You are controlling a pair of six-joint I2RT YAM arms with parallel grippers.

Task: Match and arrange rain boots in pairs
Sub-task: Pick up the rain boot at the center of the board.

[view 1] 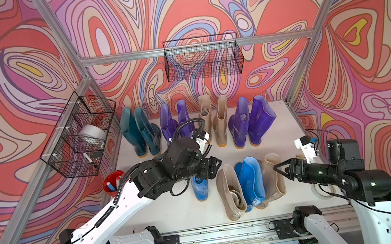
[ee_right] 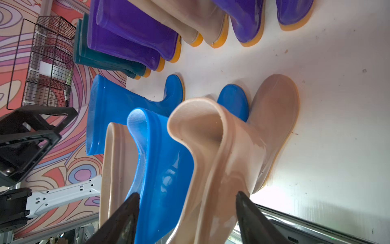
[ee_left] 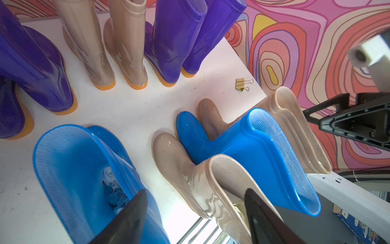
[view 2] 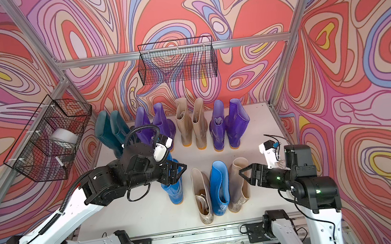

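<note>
The rain boots stand on the white table (view 1: pixel 175 207). Along the back are a dark teal pair (view 1: pixel 139 135), a purple pair (view 1: pixel 176 122), a beige pair (view 1: pixel 214 120) and another purple pair (view 1: pixel 253 122). In front stand a bright blue boot (view 1: pixel 200 188), a beige boot (view 1: pixel 230 192), a second blue boot (view 1: pixel 251 182) and a second beige boot (view 1: pixel 273 176), the last three pressed together. My left gripper (view 1: pixel 217 167) (ee_left: pixel 196 196) hangs open above the gap between the lone blue boot and the beige one. My right gripper (view 1: pixel 279 170) (ee_right: pixel 187 194) is open beside the rightmost beige boot's top, holding nothing.
A wire basket (view 1: pixel 78 135) with a tape roll hangs on the left wall and another basket (view 1: pixel 202 57) on the back wall. A red cup of markers (view 1: pixel 112 183) stands at the table's left edge, a tape roll (view 1: pixel 324 190) under the right arm, a binder clip (ee_left: pixel 242 84) near the right edge.
</note>
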